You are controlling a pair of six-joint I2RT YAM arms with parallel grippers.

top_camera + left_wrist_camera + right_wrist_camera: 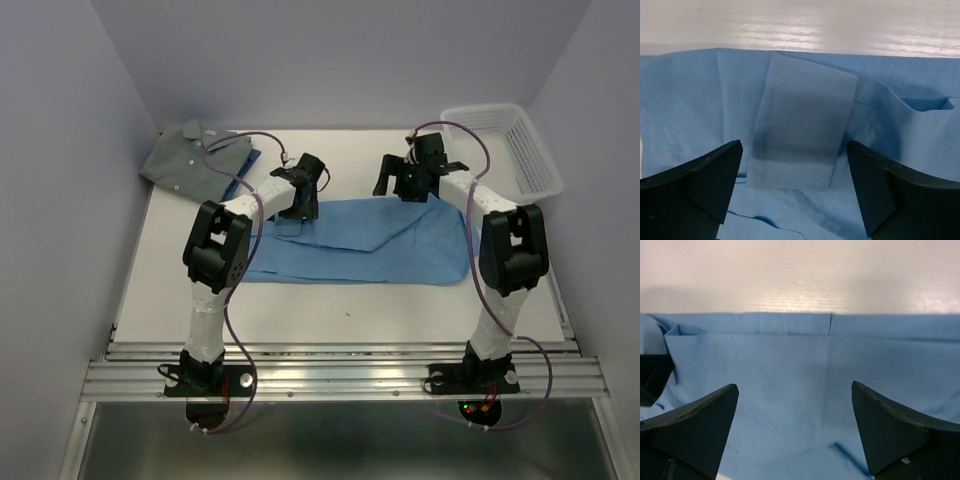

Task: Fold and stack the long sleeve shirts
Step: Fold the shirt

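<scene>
Counter (350,310): carries all the cloth; the arm bases sit at its near edge.
Light sky-blue shirt (370,245): spread flat mid-counter with its long axis running left to right, partly folded into a band.
Left claw (299,208): hangs over the shirt's far left part, released, jaws wide, gripping nothing. In its wrist view (794,145) a sleeve cuff (800,130) lies flat directly below and ahead, between the fingers.
Right claw (408,190): over the shirt's far right edge, also released and holding nothing. Its wrist view (795,386) shows the straight far hem just ahead.
Key relation: the cloth lies under both claws, each nearer its own end, so I judge a two-arm pinch along the far edge comes next.
Grey-green shirt (190,160): folded, far left corner, resting on the darker blue shirt (244,168).
Basket (535,165): far right, close beside the light sky-blue shirt's right end.
</scene>
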